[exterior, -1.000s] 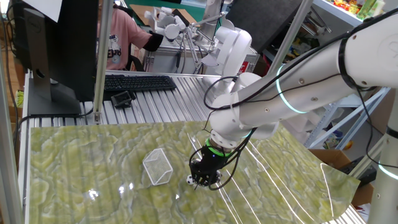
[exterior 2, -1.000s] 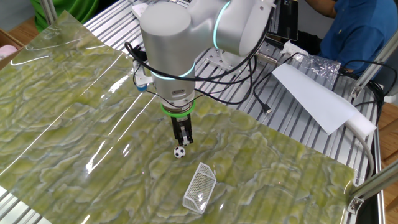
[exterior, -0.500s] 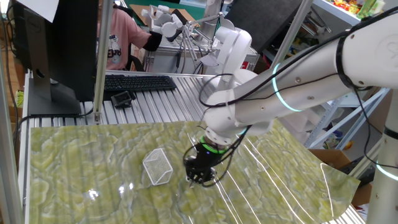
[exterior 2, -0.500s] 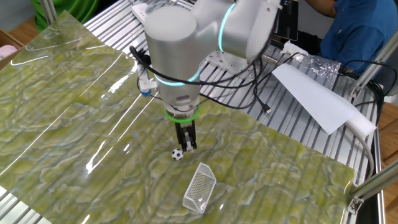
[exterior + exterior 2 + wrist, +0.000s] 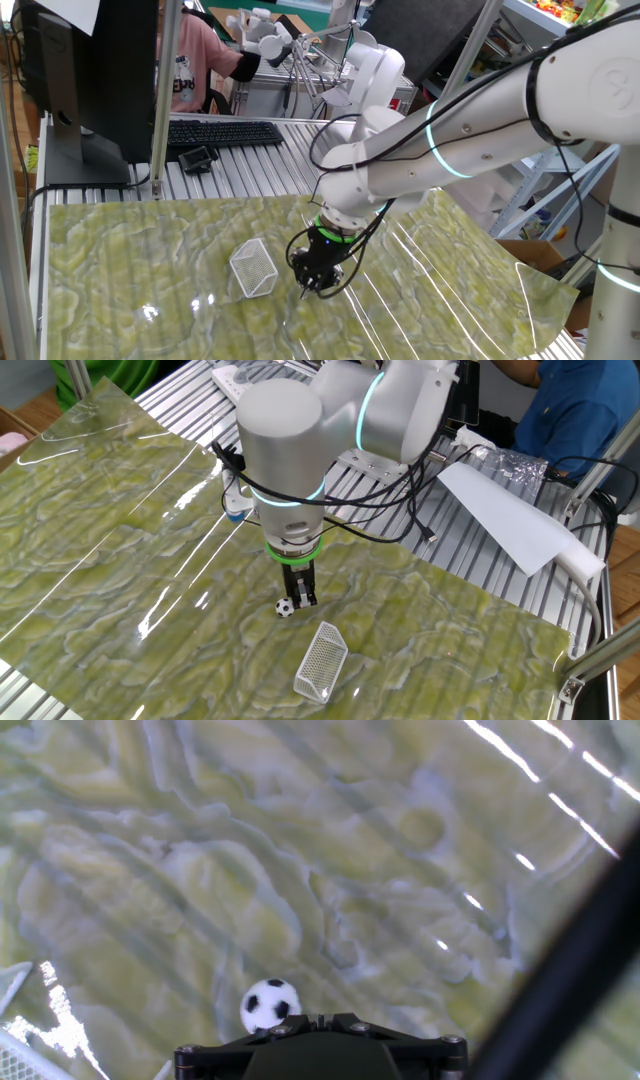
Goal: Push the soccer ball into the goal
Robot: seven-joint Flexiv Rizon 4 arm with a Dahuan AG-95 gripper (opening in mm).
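The soccer ball (image 5: pixel 286 607) sits on the green marbled counter (image 5: pixel 120 550), white with black patches, just beside the hand (image 5: pixel 303 597), whose fingers seem pressed together, holding nothing. A short bare stretch separates ball from goal (image 5: pixel 322 661), well inside the counter's edges

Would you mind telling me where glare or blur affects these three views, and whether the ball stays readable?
One fixed view: bright streaks of glare cross the green mat right of the gripper, which hides the ball. The other fixed view: softer reflections at the mat's left; the soccer ball and goal look crisp. Hand view: the mat is soft and streaked, yet the ball is sharp.
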